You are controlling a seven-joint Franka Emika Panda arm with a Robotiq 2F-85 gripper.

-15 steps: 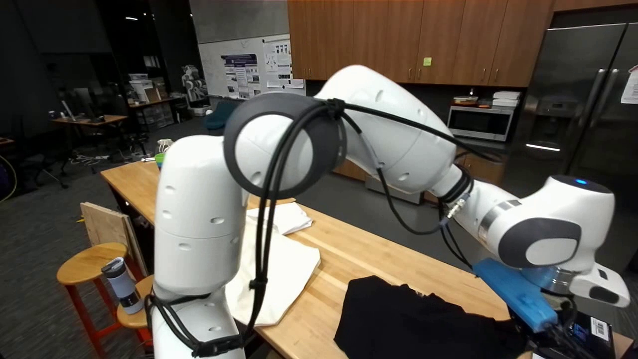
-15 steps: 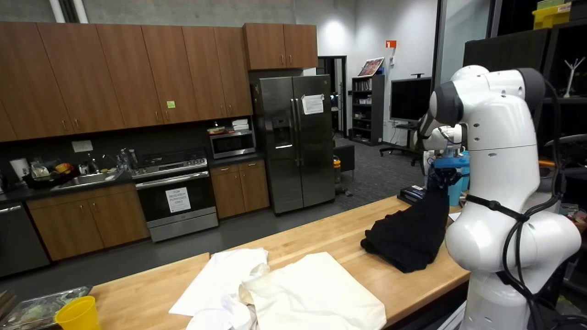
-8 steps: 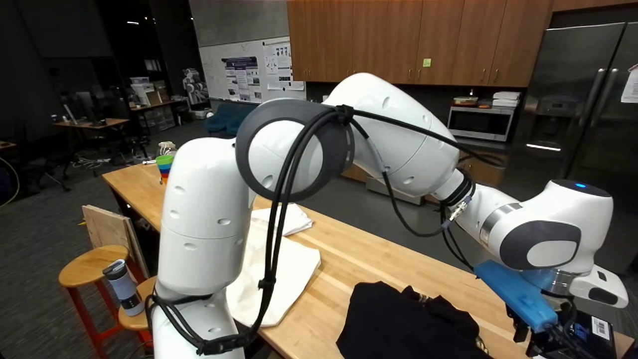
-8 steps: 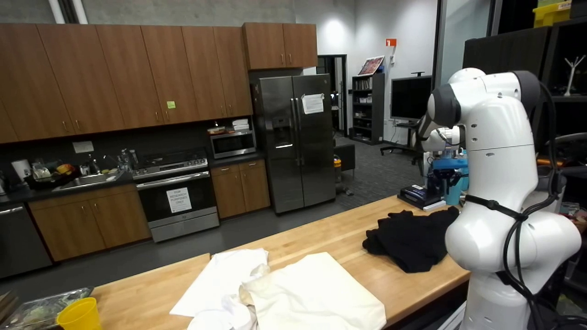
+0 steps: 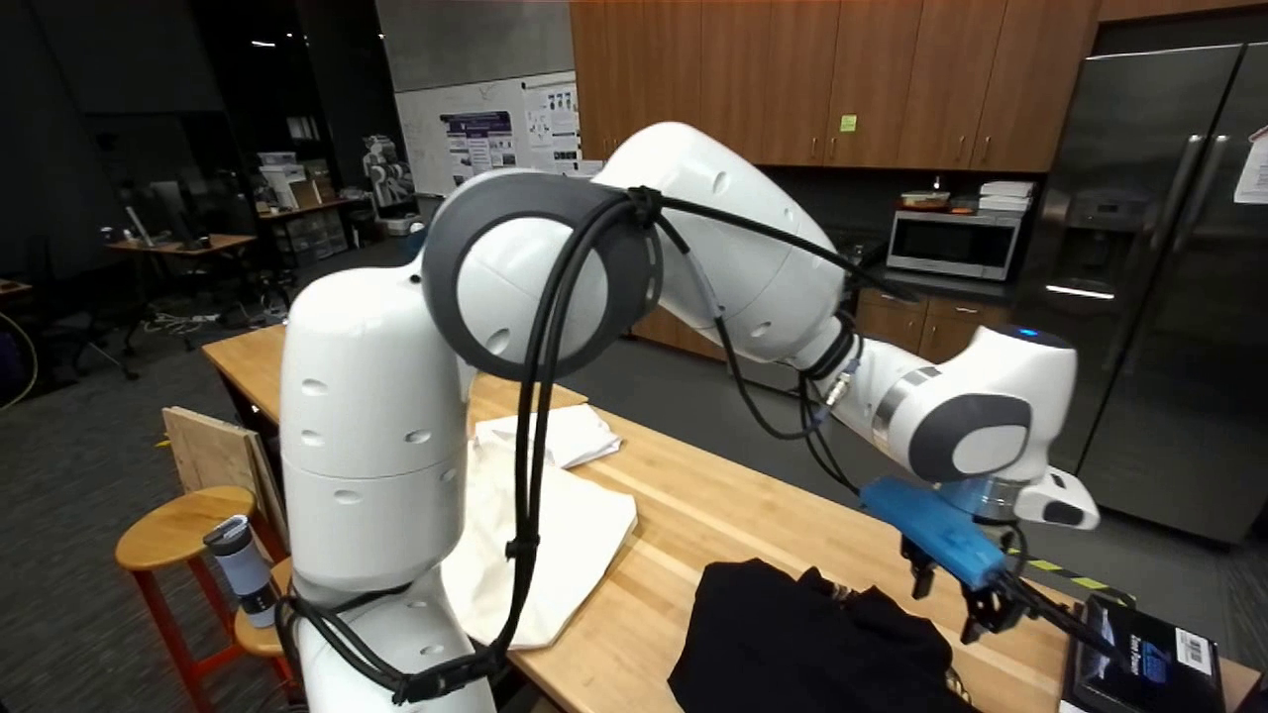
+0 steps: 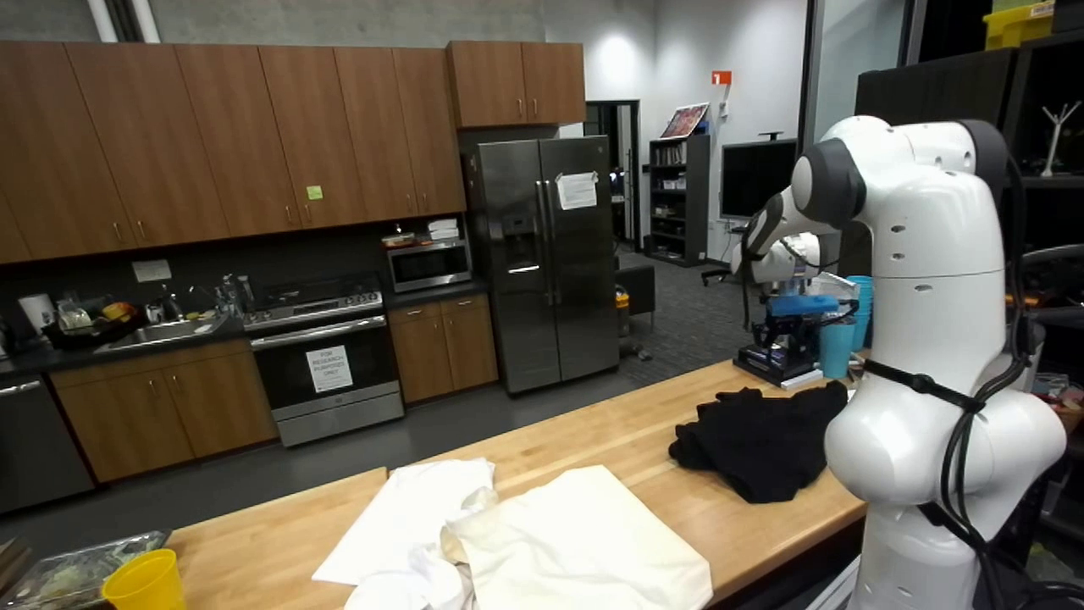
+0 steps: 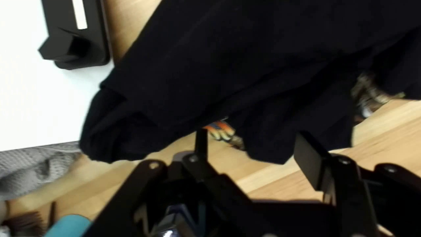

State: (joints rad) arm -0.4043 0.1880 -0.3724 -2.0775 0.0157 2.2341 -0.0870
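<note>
Black cloth (image 6: 754,440) is lying inside kitchen-side edge of surface (image 6: 644,449); likely light, limp, best pinched at fold (image 7: 121,131). Gripper (image 7: 253,146) is hanging empty, jaws well parted.

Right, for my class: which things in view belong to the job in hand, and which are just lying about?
Likely part of the job:
gripper, open, above the table
black cloth, close to the gripper, not held

Probably just lying about:
cream cloth, away from the gripper
white cloth
black box
yellow cup
travel mug
</note>
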